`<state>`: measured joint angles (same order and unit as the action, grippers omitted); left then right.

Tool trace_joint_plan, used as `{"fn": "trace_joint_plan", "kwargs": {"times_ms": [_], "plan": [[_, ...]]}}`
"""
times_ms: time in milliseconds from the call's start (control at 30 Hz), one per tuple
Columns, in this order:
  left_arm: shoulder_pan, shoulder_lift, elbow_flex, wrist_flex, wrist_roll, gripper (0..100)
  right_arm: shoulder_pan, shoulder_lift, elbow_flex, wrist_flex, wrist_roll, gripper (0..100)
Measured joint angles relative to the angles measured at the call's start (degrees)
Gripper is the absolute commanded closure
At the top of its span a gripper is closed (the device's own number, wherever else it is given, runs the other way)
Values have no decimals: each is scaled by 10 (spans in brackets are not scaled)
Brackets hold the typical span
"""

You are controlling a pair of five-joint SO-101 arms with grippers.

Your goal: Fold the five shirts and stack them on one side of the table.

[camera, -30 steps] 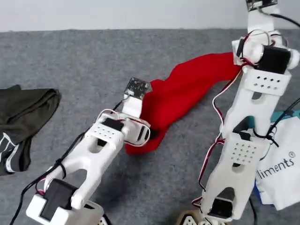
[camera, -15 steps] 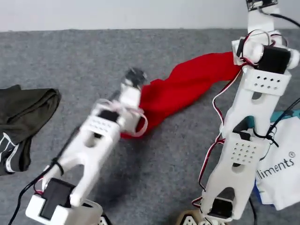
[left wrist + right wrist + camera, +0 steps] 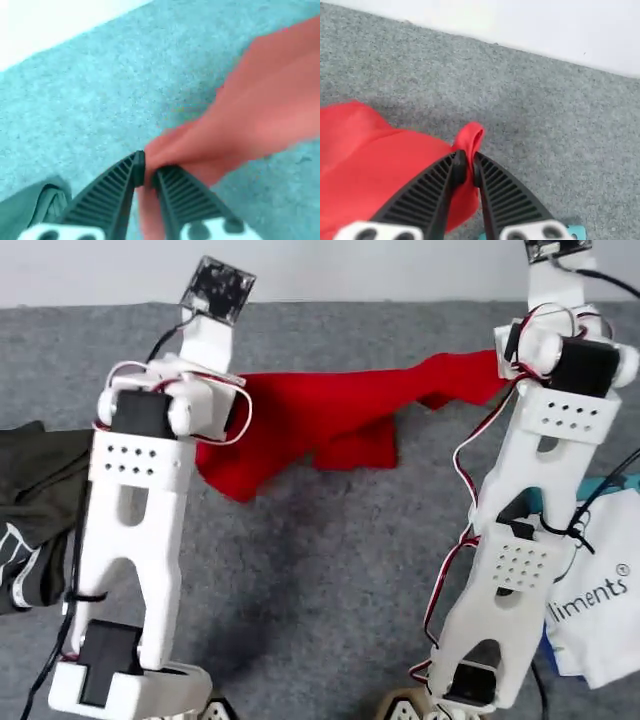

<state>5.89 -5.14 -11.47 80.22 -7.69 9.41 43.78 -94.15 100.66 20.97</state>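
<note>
The red shirt (image 3: 330, 415) stretches as a band across the far part of the grey table cover (image 3: 330, 580), its middle sagging in folds. The left gripper (image 3: 147, 170) is clamped on the red shirt's left end, and the right gripper (image 3: 469, 165) pinches its right end. A crumpled dark shirt (image 3: 40, 475) lies well left of the red shirt. A white shirt (image 3: 610, 630) lies nearer, to its right.

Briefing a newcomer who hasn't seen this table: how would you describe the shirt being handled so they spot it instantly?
On the grey table, look between the left arm and right arm. A red shirt stretches there, each end pinched in jaws. Colour sets it apart from the dark shirt and white shirt.
</note>
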Motion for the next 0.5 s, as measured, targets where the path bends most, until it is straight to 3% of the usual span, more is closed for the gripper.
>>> {"fn": "trace_joint_plan", "kwargs": {"times_ms": [133, 233, 367, 500], "plan": [[29, 0, -27, 110, -25, 988, 0, 0, 0, 0, 0, 990], [39, 0, 24, 156, -54, 988, 0, 0, 0, 0, 0, 990], [27, 0, 135, 153, -123, 988, 0, 0, 0, 0, 0, 990], [-8, 0, 250, 82, -227, 988, -2, 0, 0, 0, 0, 990]]}}
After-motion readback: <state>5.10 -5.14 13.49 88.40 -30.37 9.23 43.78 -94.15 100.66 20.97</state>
